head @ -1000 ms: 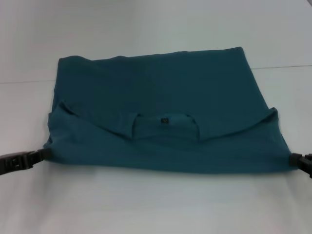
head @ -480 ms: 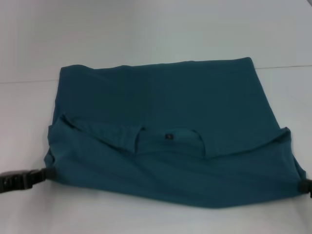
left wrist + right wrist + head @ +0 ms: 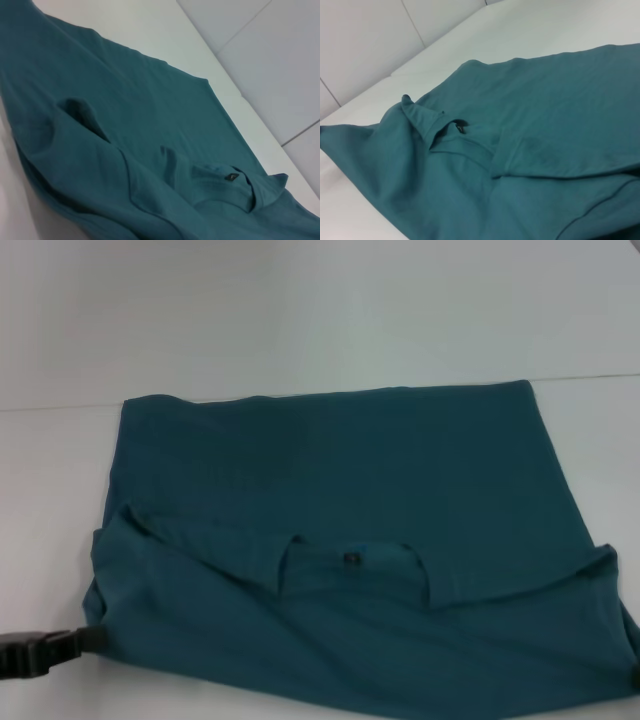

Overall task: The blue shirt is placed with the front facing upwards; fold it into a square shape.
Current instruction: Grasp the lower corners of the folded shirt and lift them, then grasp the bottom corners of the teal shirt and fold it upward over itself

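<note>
Both arms are drawing the blue shirt (image 3: 340,540) toward the robot: compared with a second ago, the whole garment is sitting lower in the head view, its far hem has slid nearer, and the near fold is now reaching almost to the bottom edge of the picture. The left gripper (image 3: 75,643) has moved back with it, and the right gripper (image 3: 636,676) has slipped nearly out of sight at the right edge, showing only as a dark sliver.

The shirt is lying on the white desk (image 3: 300,320), folded over on itself, with the near portion doubled back so that the collar and the small dark neck label (image 3: 350,558) are facing up near the middle. The sleeves are tucked in at both sides, leaving a roughly rectangular shape that is wider toward the robot. No lettering is showing.

The left gripper is touching the shirt's near left corner, and its jaws are looking pinched onto the cloth there. The right gripper is sitting at the near right corner, but I cannot tell how its jaws are standing. Both wrist views are looking across the rumpled fabric, with the label visible in each.
</note>
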`<state>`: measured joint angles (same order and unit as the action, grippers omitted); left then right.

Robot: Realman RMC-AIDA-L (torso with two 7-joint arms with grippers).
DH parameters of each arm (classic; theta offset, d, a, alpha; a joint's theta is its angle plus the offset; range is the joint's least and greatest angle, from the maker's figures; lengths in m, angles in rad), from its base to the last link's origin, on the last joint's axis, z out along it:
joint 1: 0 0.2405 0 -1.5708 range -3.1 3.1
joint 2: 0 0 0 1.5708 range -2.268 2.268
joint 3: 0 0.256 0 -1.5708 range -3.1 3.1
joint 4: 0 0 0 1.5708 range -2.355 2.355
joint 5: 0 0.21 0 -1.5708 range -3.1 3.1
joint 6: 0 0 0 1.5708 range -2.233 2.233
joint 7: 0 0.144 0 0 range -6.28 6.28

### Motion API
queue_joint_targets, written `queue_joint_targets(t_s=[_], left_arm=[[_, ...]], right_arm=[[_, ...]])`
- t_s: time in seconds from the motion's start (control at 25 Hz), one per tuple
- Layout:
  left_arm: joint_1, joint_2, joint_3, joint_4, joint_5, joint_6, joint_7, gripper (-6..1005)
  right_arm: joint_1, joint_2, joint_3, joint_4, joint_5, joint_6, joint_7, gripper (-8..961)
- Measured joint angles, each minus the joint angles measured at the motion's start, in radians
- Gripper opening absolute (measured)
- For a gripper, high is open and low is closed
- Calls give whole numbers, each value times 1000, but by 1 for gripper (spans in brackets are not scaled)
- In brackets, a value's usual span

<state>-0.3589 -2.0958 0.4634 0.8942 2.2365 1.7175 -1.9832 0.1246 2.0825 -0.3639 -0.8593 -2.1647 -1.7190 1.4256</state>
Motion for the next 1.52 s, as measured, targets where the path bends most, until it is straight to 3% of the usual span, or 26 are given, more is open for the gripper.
queue_joint_targets(t_s=[0.6,0.76,0.96,1.16,1.28,1.52], left_arm=[[5,9,-51,26,52,103,-6,0],[-15,21,-79,24,56,100,-8,0],[-97,48,-124,1,44,83,-20,1],[-227,87,-136,-77,41,4,-32,1],[-290,94,-133,-121,40,-88,-37,0],[-382,86,-124,-191,37,-311,-39,0]], right_arm=[[-25,-6,72,-16,-1,-81,-7,29],[-2,-16,80,-20,1,-74,10,29],[80,-52,112,-24,2,-59,83,29],[180,-87,103,-19,-10,9,149,29],[246,-97,98,-12,-30,79,181,29],[366,-98,63,33,-62,264,213,29]])
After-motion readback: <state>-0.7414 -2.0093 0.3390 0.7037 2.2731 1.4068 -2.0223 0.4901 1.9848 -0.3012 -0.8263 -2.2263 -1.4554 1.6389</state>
